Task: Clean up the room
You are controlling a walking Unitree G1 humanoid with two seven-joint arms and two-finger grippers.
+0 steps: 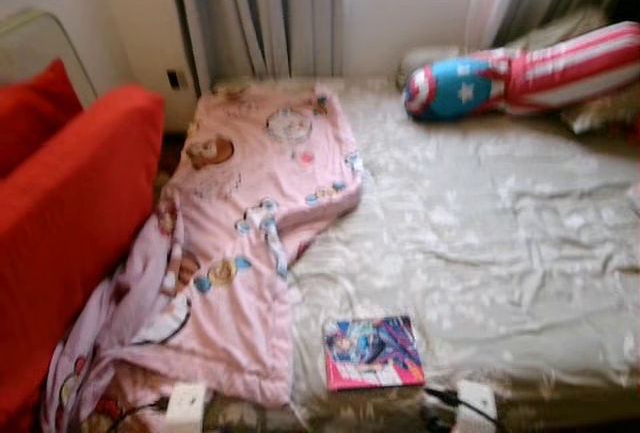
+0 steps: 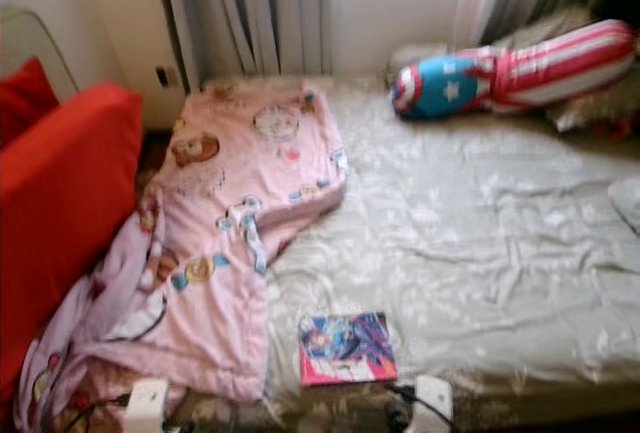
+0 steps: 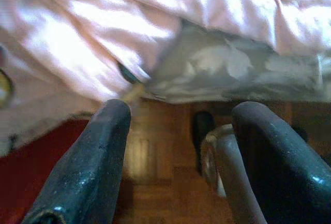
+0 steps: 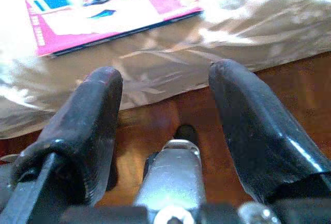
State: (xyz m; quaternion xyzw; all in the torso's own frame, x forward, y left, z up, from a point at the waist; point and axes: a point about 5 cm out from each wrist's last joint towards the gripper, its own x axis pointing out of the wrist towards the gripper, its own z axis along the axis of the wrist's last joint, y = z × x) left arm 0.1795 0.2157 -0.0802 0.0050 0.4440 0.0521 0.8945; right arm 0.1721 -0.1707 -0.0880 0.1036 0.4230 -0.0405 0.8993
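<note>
Robot at bed's [image 1: 520,223] near edge. Book [image 1: 372,352] lies flat by near edge; pink blanket [image 1: 250,223] spills off left edge. Right gripper [image 4: 165,113] wide, empty, low before book, prob. lining up pickup. Left gripper [image 3: 178,146] wide, empty, before blanket's near edge.

A blanket [image 1: 250,243] lies on the left part of the bed [image 1: 500,223] and hangs over its near left corner, beside the sofa [image 1: 60,223] at the left. A book [image 1: 372,353] lies on the bed near its front edge, just right of the blanket. A pillow [image 1: 520,78] lies at the far right of the bed, before the curtains [image 1: 270,13].
</note>
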